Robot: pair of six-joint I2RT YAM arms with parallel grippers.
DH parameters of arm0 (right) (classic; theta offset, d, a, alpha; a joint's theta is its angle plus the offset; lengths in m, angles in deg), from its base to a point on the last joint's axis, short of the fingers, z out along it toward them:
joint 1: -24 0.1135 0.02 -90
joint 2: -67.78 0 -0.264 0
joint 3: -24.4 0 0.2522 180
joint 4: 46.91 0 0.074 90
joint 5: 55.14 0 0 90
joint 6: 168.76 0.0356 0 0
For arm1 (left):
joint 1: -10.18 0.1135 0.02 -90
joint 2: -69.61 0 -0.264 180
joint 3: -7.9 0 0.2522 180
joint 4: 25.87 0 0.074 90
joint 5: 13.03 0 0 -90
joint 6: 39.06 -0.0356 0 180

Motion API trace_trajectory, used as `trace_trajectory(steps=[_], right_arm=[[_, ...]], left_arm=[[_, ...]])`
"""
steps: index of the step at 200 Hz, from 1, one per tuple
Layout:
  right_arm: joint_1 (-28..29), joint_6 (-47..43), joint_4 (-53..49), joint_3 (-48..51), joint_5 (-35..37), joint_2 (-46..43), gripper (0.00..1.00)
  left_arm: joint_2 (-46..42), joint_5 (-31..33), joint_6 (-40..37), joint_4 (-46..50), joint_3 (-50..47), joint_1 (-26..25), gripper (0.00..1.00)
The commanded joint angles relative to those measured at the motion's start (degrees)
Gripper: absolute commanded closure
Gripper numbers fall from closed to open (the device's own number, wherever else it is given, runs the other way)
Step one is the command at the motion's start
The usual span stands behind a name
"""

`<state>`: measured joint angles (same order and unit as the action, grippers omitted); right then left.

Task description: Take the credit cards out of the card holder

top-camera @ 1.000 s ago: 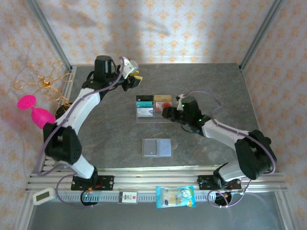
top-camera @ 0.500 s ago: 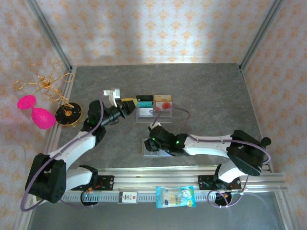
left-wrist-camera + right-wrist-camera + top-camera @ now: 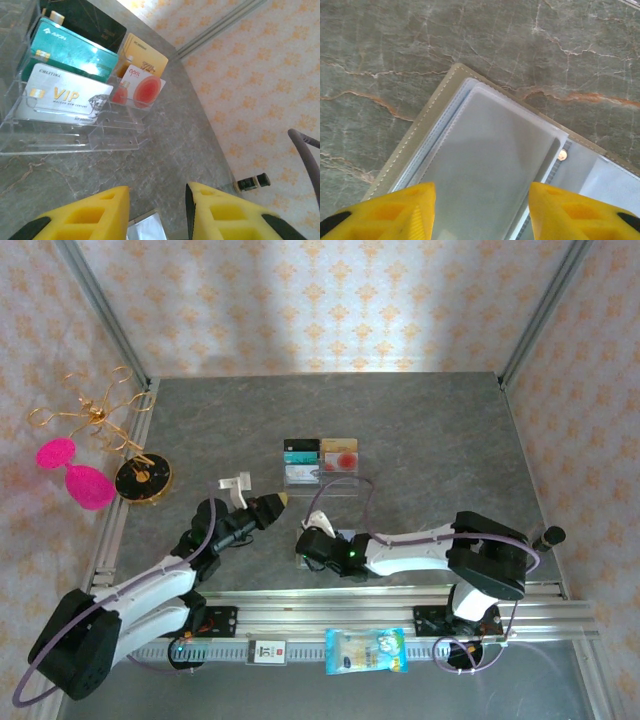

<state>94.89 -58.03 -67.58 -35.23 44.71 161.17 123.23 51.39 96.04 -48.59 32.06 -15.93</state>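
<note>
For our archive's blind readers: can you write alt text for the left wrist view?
Several credit cards stand in a clear tray on a grey stone-patterned table: white VIP, teal, black, orange, red-and-white. The left pincer, yellow, pokes in from the bottom edge, open and empty.

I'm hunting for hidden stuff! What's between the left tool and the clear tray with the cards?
Nothing hidden: in the left wrist view, just bare grey table lies between the left tool and the clear tray.
</note>
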Motion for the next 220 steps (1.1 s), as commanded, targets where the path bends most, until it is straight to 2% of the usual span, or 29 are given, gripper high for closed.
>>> trace_trajectory(steps=[1,19,55,68,105,116,126,165,175,186,194,220], right_arm=[[0.5,0.3,-1.5,-1.2,3.1,2.2,0.50],[0.6,1.0,-1.7,-1.2,3.3,3.2,0.55],[0.5,2.7,0.5,0.3,3.8,1.7,0.82],[0.5,3.5,1.9,0.9,3.6,0.9,0.88],[0.4,6.0,9.5,5.5,2.7,-4.2,0.94],[0.3,6.7,11.2,6.8,2.6,-5.8,0.95],[0.0,7.4,12.4,7.7,2.1,-7.0,0.95],[-0.3,9.4,14.7,9.6,1.3,-8.6,0.92],[-0.3,9.9,15.6,10.2,1.1,-9.2,0.86],[-0.3,10.6,15.9,10.9,1.6,-10.2,0.70],[-0.3,11.0,16.0,11.6,2.7,-11.4,0.63],[-0.6,13.0,16.0,14.6,6.3,-18.0,0.57]], left_arm=[[-1.7,2.8,1.0,0.2,-1.7,-0.7,0.67],[-1.5,2.7,0.6,0.9,-2.3,-1.3,0.67],[1.0,3.7,0.1,1.3,-3.2,-5.0,0.70],[2.8,3.7,0.0,1.2,-3.3,-6.2,0.73],[8.5,3.6,-0.8,0.9,-2.6,-8.9,0.94],[10.3,3.8,-1.6,2.2,-1.7,-9.9,0.97],[12.0,3.9,-2.2,2.4,-1.0,-11.0,1.00],[18.5,4.3,-3.6,2.0,1.9,-15.2,1.00],[19.9,4.5,-3.9,2.5,2.9,-16.2,1.00],[21.6,4.8,-4.6,3.8,4.3,-17.1,1.00],[22.9,5.0,-5.0,5.1,5.3,-17.5,1.00],[25.4,4.3,-4.8,6.5,7.1,-18.8,1.00]])
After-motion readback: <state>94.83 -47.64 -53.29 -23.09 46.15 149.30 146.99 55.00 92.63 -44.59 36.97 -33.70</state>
